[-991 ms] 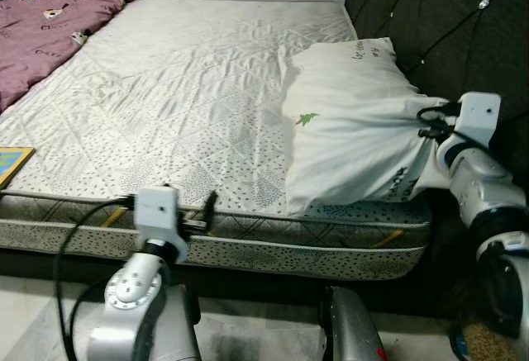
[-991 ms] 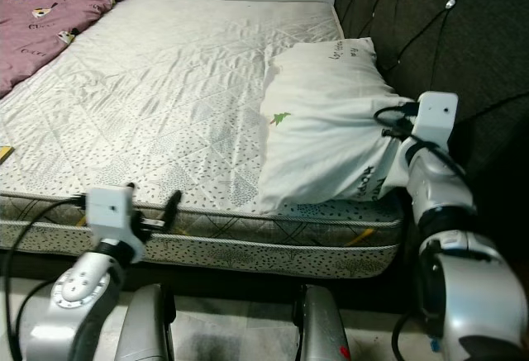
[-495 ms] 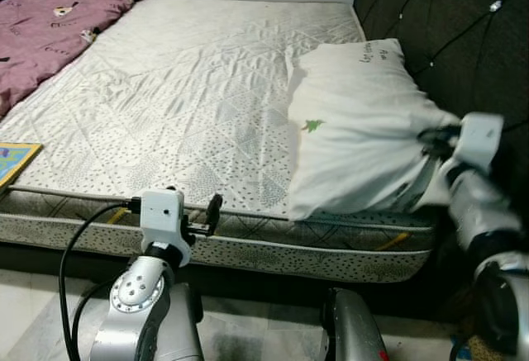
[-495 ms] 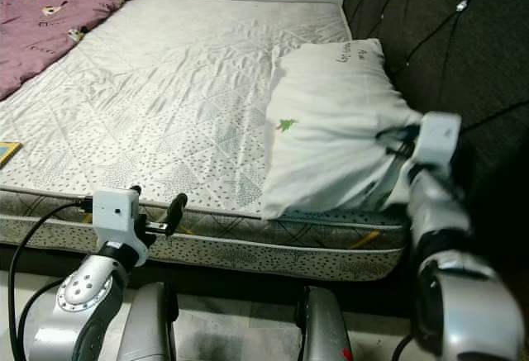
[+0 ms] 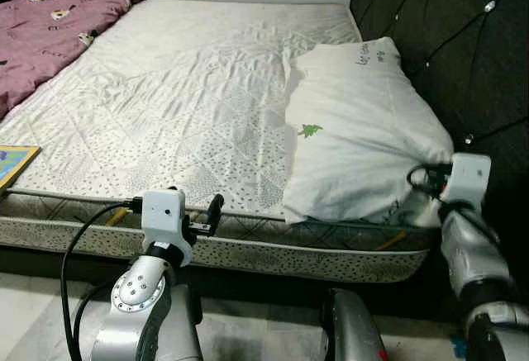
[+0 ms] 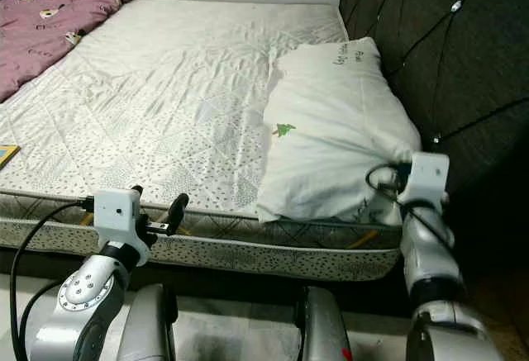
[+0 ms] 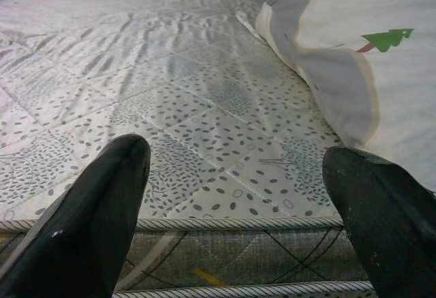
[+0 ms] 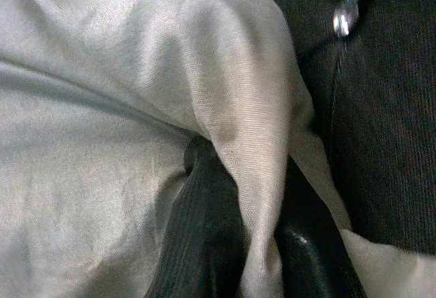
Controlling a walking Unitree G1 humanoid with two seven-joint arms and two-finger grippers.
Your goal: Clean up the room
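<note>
Right tool (image 8: pixel 252 243) pinches a fold of the white pillow (image 5: pixel 364 130), its two black fingers (image 8: pixel 197 236) pressed together on the cloth at the pillow's near corner, close to the dark padded headboard (image 5: pixel 438 39). From the head camera the right arm's wrist block (image 5: pixel 467 181) sits just beside that corner, over the front edge of the bed (image 5: pixel 190 88).

The pillow lies on the right part of the mattress, its long side along the headboard, with a small green tree print (image 5: pixel 311 131) on its near half and black writing at its far end. Its near corner is gathered into a bunch where the tool grips it.

Left tool (image 7: pixel 235 196) is spread wide and holds nothing. Its fingers (image 7: pixel 102 202) are level with the front edge of the mattress, well apart from the pillow. In the head view the left wrist (image 5: pixel 163 216) sits low in front of the bed, with a black cable looping down from it.

The mattress cover is white with a grey dotted quilted pattern and is creased across its middle. A pink blanket (image 5: pixel 50 22) with small cartoon prints is heaped at the far left of the bed. A flat book or board with a yellow border (image 5: pixel 12 163) lies at the left near edge of the mattress.
</note>
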